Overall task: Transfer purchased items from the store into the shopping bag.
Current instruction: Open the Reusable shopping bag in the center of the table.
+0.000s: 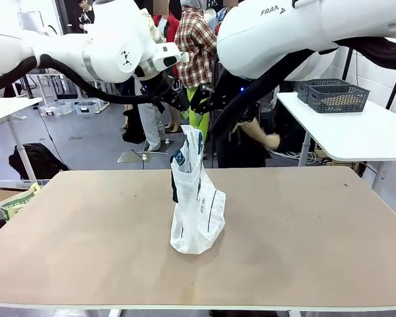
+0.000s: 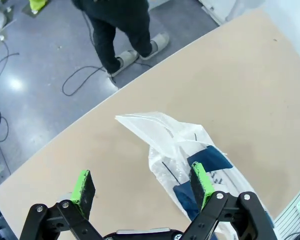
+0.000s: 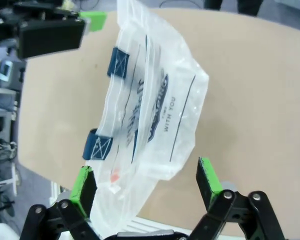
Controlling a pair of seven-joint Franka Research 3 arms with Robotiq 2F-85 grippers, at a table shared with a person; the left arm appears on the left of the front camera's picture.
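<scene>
1. Shopping bag [image 1: 197,201]: translucent white crinkly plastic, standing upright near the middle of the tan surface [image 1: 79,231], mouth upward and pinched to a narrow peak
2. Bag details, right wrist view: two dark navy strap handles [image 3: 119,63] stitched to one side, dark printed lettering including "WITH YOU", and a small red label [image 3: 115,175] near one corner; contents cannot be made out through the plastic
3. Left end effector [image 2: 141,186]: released, green pads spread wide with nothing between them; it hangs above the surface just beside the bag, one fingertip [image 2: 201,181] overlapping the bag's navy strap in this view
4. Right end effector [image 3: 146,179]: released, jaws fully apart and gripping nothing; the bag lies farther off, framed between its two fingers
5. Front view: both arms meet over the middle of the surface, their wrists just above the bag's peak and apart from it
6. Two dark grey lattice baskets [image 1: 336,98] rest on a white side table [image 1: 356,135] at the robot's right, well apart from the bag
7. A person [image 2: 117,25] in dark trousers and light shoes stands on the floor beyond the far edge
</scene>
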